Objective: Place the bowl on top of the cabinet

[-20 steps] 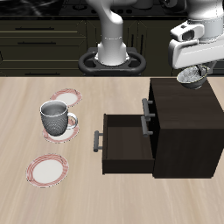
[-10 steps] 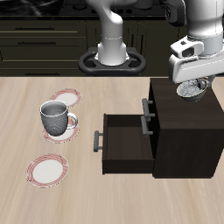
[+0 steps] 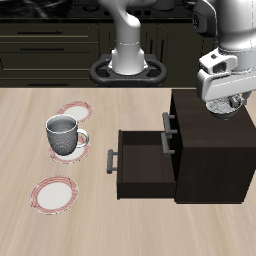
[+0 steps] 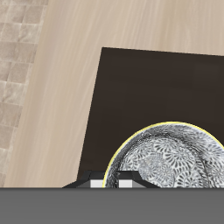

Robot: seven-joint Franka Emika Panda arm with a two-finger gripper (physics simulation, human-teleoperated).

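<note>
Your pincer (image 3: 224, 101) is clamped on the rim of the small round white bowl with the grey-blue pattern inside (image 3: 224, 104), which hangs tilted directly beneath it. Just below that bowl lies the flat top of the large, nearly black wooden cabinet (image 3: 210, 125); in the wrist view the bowl (image 4: 170, 161) overlaps the cabinet's (image 4: 149, 87) dark surface. Whether they touch, you cannot tell.

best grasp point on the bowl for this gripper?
The rim, from above. The bowl sits upright and open, its patterned inside facing the wrist camera, so one finger goes inside the wall and one outside. That seems to be the current hold: the gripper carries it by the edge over the cabinet top.
</note>
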